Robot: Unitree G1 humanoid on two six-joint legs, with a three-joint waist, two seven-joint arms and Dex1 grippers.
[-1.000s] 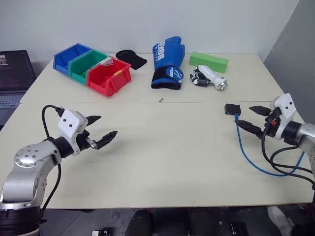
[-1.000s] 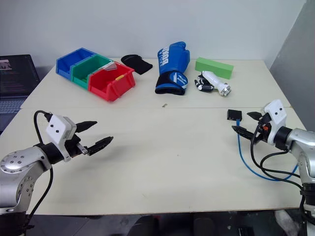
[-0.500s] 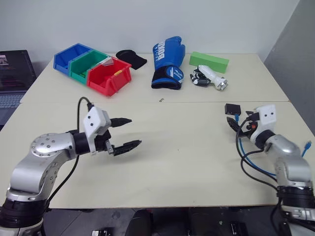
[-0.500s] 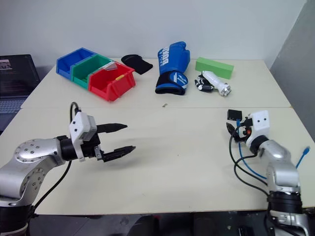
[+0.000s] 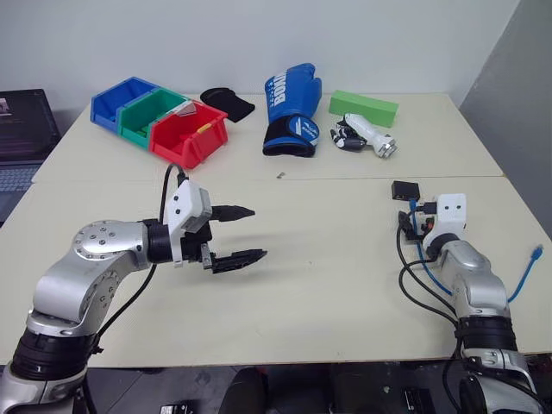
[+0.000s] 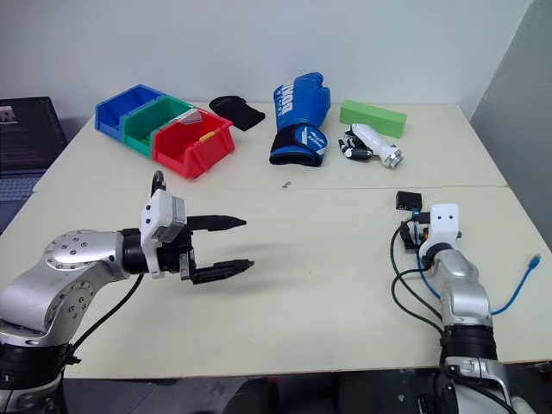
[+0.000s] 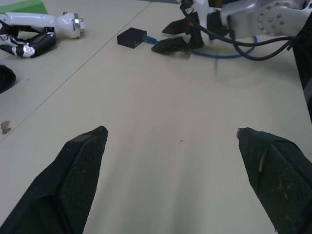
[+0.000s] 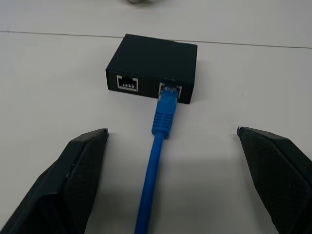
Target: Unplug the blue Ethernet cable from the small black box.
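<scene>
The small black box (image 8: 152, 67) lies on the beige table at the right, also seen at the box (image 5: 405, 190). The blue Ethernet cable (image 8: 157, 146) is plugged into the right one of its two ports; the other port is empty. The cable trails back under my right arm, and its free end (image 5: 536, 253) rises near the table's right edge. My right gripper (image 8: 171, 131) is open and low over the table, one finger on each side of the cable just short of the box. My left gripper (image 5: 257, 231) hangs open above the table's middle left, holding nothing.
Along the far side stand blue, green and red bins (image 5: 160, 119), a black fabric piece (image 5: 228, 103), a blue boxing glove (image 5: 291, 110), a green block (image 5: 363, 107) and a white and black tool (image 5: 362, 138). A laptop (image 5: 24, 129) sits off the left edge.
My right gripper has swung round and come down, now pointing at the box with the cable between its fingers. My left gripper has moved right toward the table's middle.
</scene>
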